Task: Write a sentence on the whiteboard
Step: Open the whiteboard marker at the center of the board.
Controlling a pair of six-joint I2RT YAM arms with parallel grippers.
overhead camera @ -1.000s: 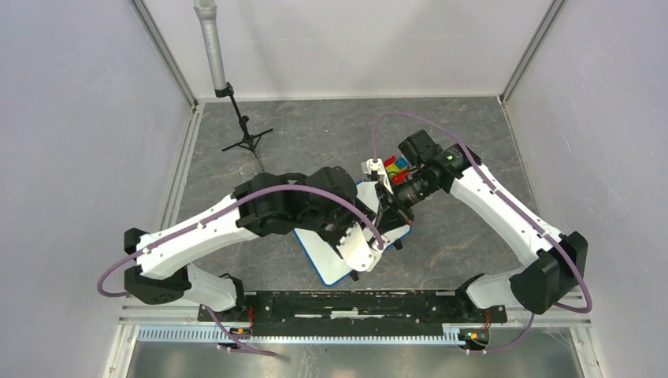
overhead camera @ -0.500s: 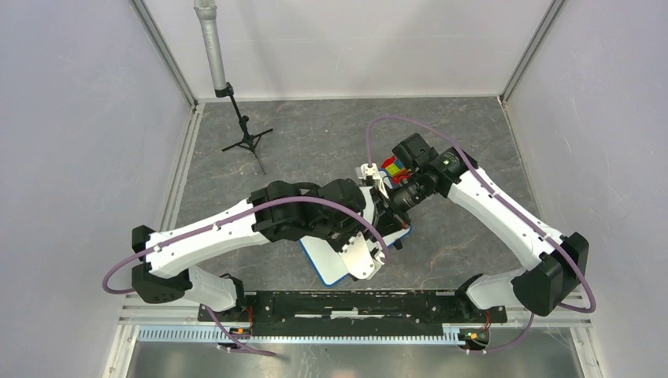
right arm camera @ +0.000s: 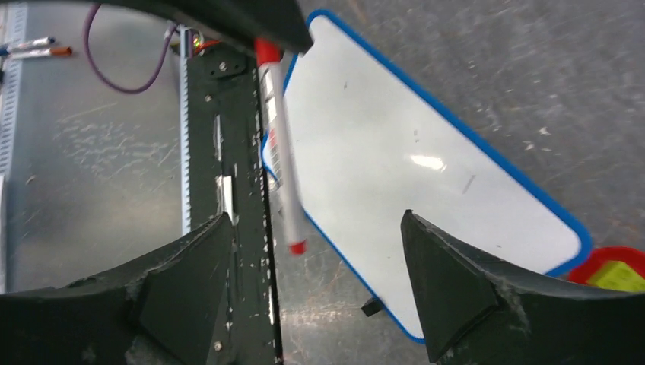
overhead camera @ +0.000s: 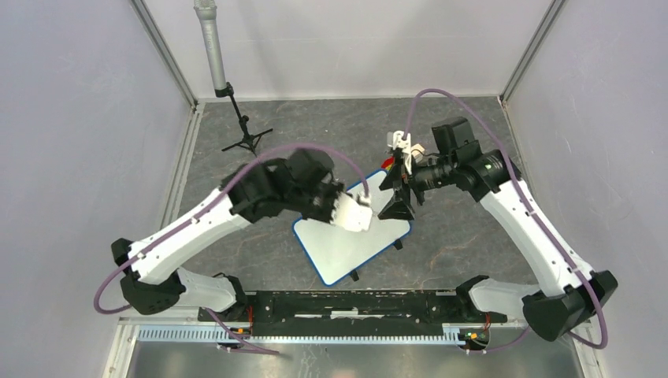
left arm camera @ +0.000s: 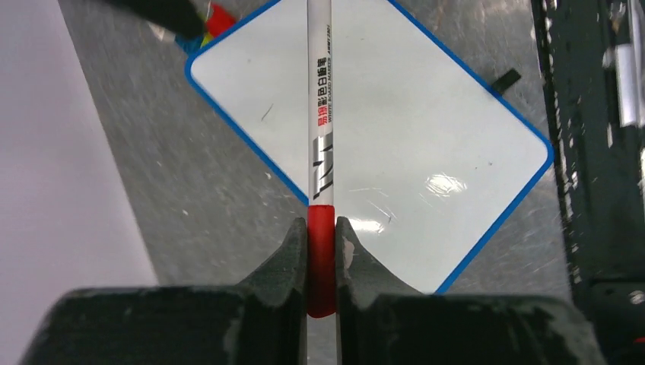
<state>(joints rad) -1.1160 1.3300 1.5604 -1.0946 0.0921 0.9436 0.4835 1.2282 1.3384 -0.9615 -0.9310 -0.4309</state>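
Note:
The whiteboard (overhead camera: 346, 248) lies flat on the grey table, white with a blue rim (left arm camera: 498, 220). Its surface (right arm camera: 395, 167) is bare apart from a few faint specks; no sentence shows on it. My left gripper (left arm camera: 321, 228) is shut on the red end of a white marker (left arm camera: 320, 114), which runs out over the board. In the top view the left gripper (overhead camera: 364, 208) hangs over the middle of the board's far-left edge. My right gripper (right arm camera: 316, 285) stands open with nothing between its fingers, looking at the marker (right arm camera: 278, 160) from close by. It (overhead camera: 392, 193) hovers over the board's far-right corner.
A red and yellow-green object (right arm camera: 617, 268) sits just past the board's far corner (overhead camera: 387, 163). A microphone stand (overhead camera: 246, 140) rises at the back left. The black base rail (overhead camera: 354, 303) runs along the near edge. Two loose markers (right arm camera: 34, 47) lie on the metal tray beyond it.
My right gripper has opened and drawn back up and away. My left gripper has closed on the marker and swung left, uncovering most of the board.

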